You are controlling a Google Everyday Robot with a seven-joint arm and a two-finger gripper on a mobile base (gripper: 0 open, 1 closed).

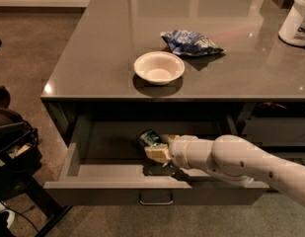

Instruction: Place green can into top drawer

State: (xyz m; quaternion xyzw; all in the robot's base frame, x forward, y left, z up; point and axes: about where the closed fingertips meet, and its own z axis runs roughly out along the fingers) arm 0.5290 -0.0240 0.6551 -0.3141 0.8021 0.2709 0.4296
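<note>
The top drawer [93, 184] stands pulled open below the grey counter, its silver bar handle [156, 199] at the centre of the front. My gripper [157, 146] reaches in from the right, low inside the drawer, and is opening at the green can [148, 138]. The can lies tilted with its silver end toward the left, close over the drawer floor. I cannot tell whether it touches the floor. My white arm [241, 164] crosses over the drawer's right half and hides that part.
On the counter stand a white bowl [159, 67], a blue-and-white snack bag [191, 43] behind it, and a white tub [297, 21] at the far right. A dark bag or stand [11, 147] sits on the floor left of the drawer. Narrower dark drawers [278, 127] are at the right.
</note>
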